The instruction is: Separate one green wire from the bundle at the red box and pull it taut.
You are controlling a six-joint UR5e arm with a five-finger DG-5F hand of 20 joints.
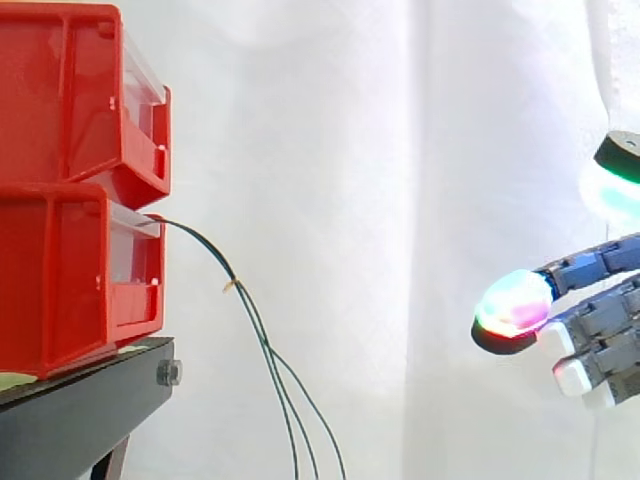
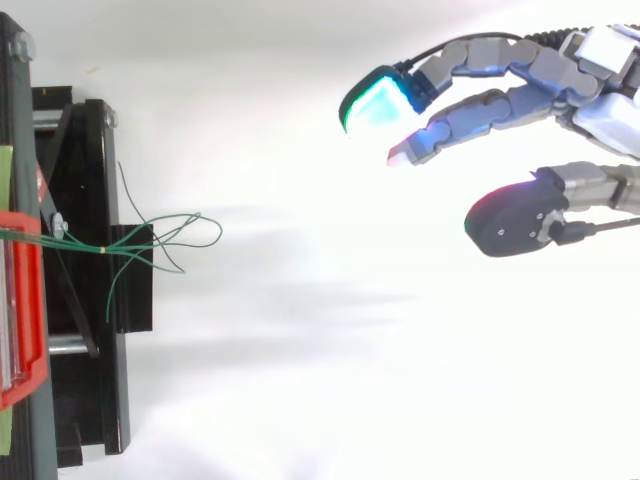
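We see a white cloth curtain behind the hand. Two stacked red plastic bins stand well apart from the hand, on the side toward which its fingertips point. They rest on a black metal stand.

The hand hangs in open air with its fingers extended and spread away from the thumb; it holds nothing. Its glowing fingertip pads face each other.

The bundle of thin green wires leaves the front of the lower bin, far ahead of the fingertips and touching none of them. It droops slack to below the hand's level. We count what appears to be three strands, though they overlap. A small yellow tie binds them, nearer the bin than the hand.
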